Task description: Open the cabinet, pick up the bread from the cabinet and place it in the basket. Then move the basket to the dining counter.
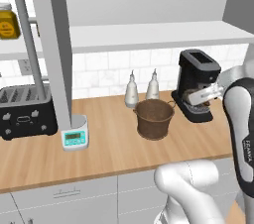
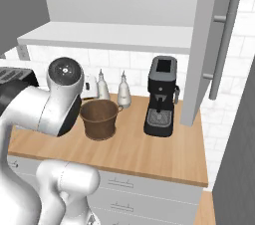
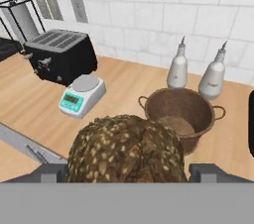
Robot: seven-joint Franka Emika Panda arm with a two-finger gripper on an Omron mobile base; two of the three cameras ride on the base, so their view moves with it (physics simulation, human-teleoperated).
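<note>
Standing behind the robot, I see the cabinet [image 1: 54,44] doors swung wide, which leaves the pale shelf bare and the way out free. The bread [image 3: 126,151] sits close in front of the hand camera, between the gripper [image 3: 127,172] fingers, whose jaws are clamped on its two sides; held that way, the roll can travel without rolling off. In the hand view the basket [image 3: 181,114] lies at about one o'clock from the bread, mouth up and seemingly empty, so the drop still lies ahead, I judge. It stands on the worktop [image 1: 114,143] just in front of two pale bottles [image 1: 142,89], with the coffee machine [image 2: 161,97] at its three o'clock in the right base view. The scale [image 1: 75,133] and toaster [image 1: 26,111] sit well off toward nine o'clock, clear of the carry.
</note>
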